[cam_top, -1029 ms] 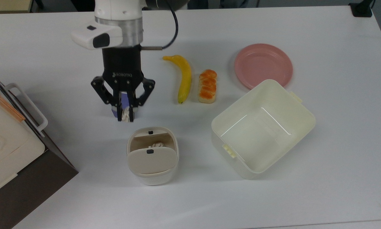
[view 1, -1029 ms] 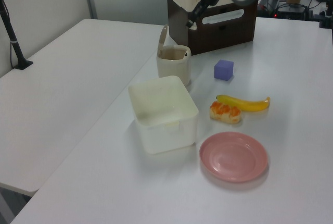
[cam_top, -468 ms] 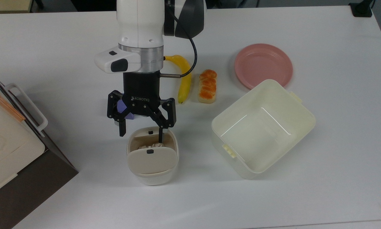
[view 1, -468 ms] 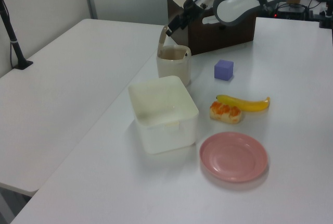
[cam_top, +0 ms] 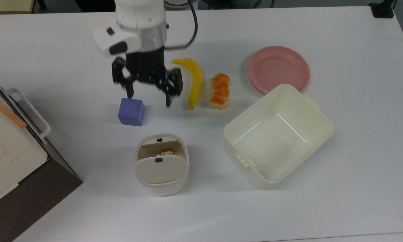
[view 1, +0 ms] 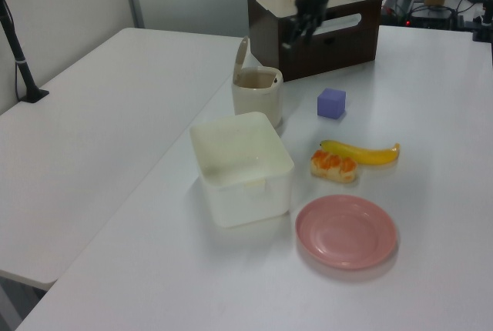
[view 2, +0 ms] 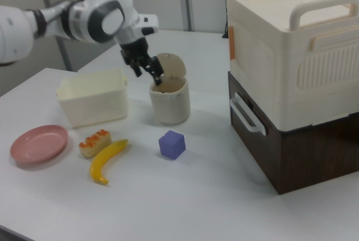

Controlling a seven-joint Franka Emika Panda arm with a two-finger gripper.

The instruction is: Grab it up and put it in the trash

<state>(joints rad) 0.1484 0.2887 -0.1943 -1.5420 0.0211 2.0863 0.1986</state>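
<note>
White table; purple cube and banana flanking the wide-open, empty hand; bin beyond.

Crumpled whitish paper wad lies inside open beige bin.

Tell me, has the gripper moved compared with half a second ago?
Yes. In the top view the open gripper has gone from over the trash bin toward the picture's top, now beside the purple cube.
</note>
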